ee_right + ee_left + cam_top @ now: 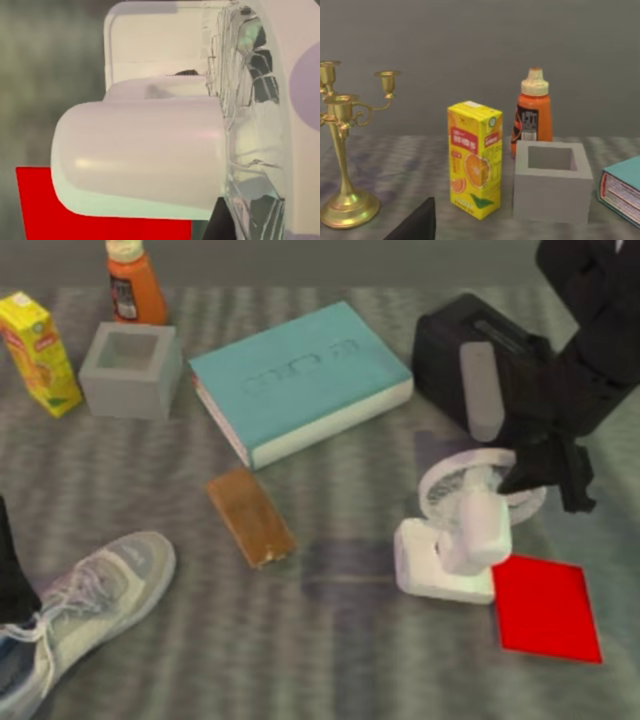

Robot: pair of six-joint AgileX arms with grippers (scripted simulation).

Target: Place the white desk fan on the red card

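The white desk fan (462, 532) hangs tilted just above the table at the right, its shadow cast to its left. My right gripper (545, 478) is shut on the rim of its round grille. The fan's base points toward the left, and its edge overlaps the red card's corner. The red card (546, 608) lies flat just right of and below the fan. In the right wrist view the fan's motor housing (145, 155) fills the frame, with the red card (60, 220) beneath it. My left arm (8, 560) stays parked at the left edge, with one dark finger (415, 225) showing and the gripper open.
A teal book (300, 380) lies at the back centre, and a black appliance (480, 370) stands behind the fan. A brown-orange bar (250, 517) and a sneaker (90, 600) lie to the left. A grey box (130, 370), juice carton (38, 352), orange bottle (135, 285) and brass candlestick (342, 150) stand at the back left.
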